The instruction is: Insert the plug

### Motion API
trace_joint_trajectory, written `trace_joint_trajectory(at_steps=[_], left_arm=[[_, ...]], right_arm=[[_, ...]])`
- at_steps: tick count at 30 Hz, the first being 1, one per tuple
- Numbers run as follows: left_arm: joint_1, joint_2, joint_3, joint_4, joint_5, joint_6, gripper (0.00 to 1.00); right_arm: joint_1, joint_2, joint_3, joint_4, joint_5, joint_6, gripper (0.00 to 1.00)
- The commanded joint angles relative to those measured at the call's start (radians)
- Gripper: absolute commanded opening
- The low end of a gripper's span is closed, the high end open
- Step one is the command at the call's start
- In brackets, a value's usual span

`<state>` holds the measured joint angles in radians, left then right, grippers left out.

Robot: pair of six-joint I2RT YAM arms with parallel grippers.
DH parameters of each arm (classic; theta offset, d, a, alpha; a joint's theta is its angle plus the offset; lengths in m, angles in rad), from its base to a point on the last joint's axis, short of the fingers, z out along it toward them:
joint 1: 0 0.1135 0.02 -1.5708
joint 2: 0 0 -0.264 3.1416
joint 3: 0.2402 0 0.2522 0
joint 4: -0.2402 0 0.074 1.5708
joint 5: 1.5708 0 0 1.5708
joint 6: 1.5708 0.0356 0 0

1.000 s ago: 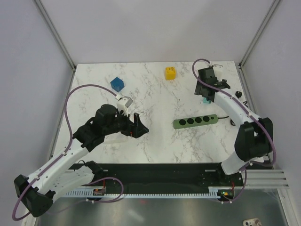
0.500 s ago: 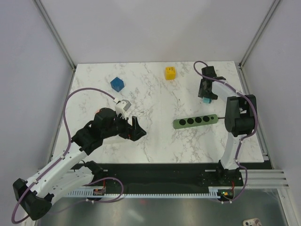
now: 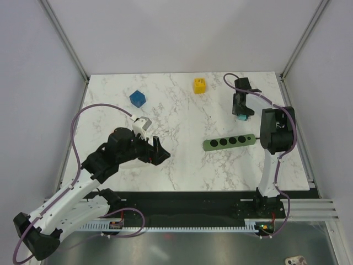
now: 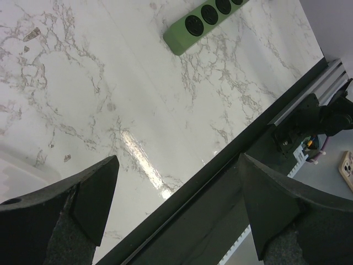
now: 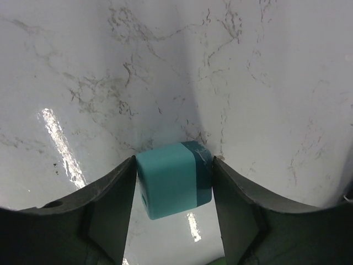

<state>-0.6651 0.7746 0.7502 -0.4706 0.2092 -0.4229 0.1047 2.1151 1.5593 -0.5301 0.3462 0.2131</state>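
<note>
Yellow plug (image 3: pixel 199 86) sits alone on the marble table (image 3: pixel 182 176), right at the far edge, a little right of centre. No gripper is touching it.

Biggest pieces first. The left arm (image 3: pixel 77 185) stretches on a long diagonal from its base at the near left corner, elbow folded off the table beyond that corner and wrist turned to the right. The right arm (image 3: pixel 274 143) stands almost straight up from its base. It folds at a high elbow and reaches away toward the far right of the table, its wrist angled down at the surface.

The left gripper (image 3: pixel 161 150) hangs above bare marble with its jaws spread wide and nothing between them. Its wrist view looks slantwise across the table toward the near rail.

The right gripper (image 3: pixel 241 114) is the busy one. Its two fingers (image 5: pixel 105 210) press against opposite sides of a teal cube (image 5: pixel 174 186), which is clamped between them at the table surface — whether it rests on the marble or sits just off it, I cannot tell.

The dark green socket strip (image 3: pixel 228 142) lies flat just nearer than that gripper, well apart from the yellow plug. Its row of round sockets faces up.

Over on the far left is a blue cube (image 3: pixel 137 99), on its own and well clear of both arms.
</note>
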Motion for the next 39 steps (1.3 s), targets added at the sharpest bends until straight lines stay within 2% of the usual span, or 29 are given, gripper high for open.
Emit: trace_joint_trajectory(at_steps=[1, 6, 7, 11, 17, 21, 23, 26, 27, 29, 30, 31, 34, 35, 39], left_arm=[[-0.001, -0.015, -0.002, 0.015, -0.030, 0.044, 0.96], [-0.001, -0.002, 0.008, 0.017, -0.027, 0.039, 0.96], [-0.001, -0.001, 0.009, 0.016, -0.025, 0.038, 0.96], [-0.001, 0.008, 0.006, 0.029, -0.011, 0.004, 0.95], [-0.001, 0.022, 0.023, 0.039, 0.019, -0.028, 0.95], [-0.001, 0.040, 0.040, 0.049, 0.010, 0.033, 0.95], [-0.001, 0.052, 0.054, 0.067, 0.015, 0.108, 0.94], [-0.001, 0.026, -0.004, 0.229, 0.058, 0.252, 0.93], [-0.001, 0.014, -0.030, 0.365, 0.068, 0.288, 0.92], [-0.001, -0.012, -0.093, 0.507, 0.081, 0.329, 0.92], [-0.001, -0.015, -0.104, 0.562, 0.084, 0.332, 0.93], [-0.001, -0.012, -0.115, 0.678, 0.144, 0.348, 0.93], [-0.002, 0.037, -0.146, 0.817, 0.229, 0.397, 0.92], [-0.004, 0.058, -0.140, 0.872, 0.246, 0.421, 0.90], [-0.069, 0.147, -0.127, 0.964, 0.222, 0.623, 0.87]], right_arm=[[-0.002, 0.014, 0.042, 0.019, -0.018, -0.035, 0.62], [0.012, -0.038, 0.013, 0.018, -0.107, -0.029, 0.39], [0.021, -0.065, 0.002, 0.019, -0.121, -0.029, 0.37], [0.076, -0.153, -0.112, 0.044, -0.177, -0.009, 0.34], [0.159, -0.345, -0.280, 0.133, -0.380, 0.046, 0.30], [0.159, -0.455, -0.331, 0.150, -0.498, 0.097, 0.30], [0.159, -0.509, -0.328, 0.154, -0.617, 0.126, 0.30], [0.161, -0.578, -0.358, 0.211, -0.852, 0.212, 0.30], [0.162, -0.593, -0.369, 0.231, -0.912, 0.244, 0.31], [0.173, -0.641, -0.410, 0.304, -1.050, 0.340, 0.31], [0.179, -0.659, -0.426, 0.332, -1.082, 0.368, 0.31], [0.191, -0.702, -0.444, 0.387, -1.104, 0.396, 0.30], [0.210, -0.776, -0.521, 0.500, -1.200, 0.538, 0.29], [0.216, -0.790, -0.541, 0.606, -1.228, 0.621, 0.29], [0.248, -0.840, -0.628, 0.856, -1.329, 0.829, 0.30]])
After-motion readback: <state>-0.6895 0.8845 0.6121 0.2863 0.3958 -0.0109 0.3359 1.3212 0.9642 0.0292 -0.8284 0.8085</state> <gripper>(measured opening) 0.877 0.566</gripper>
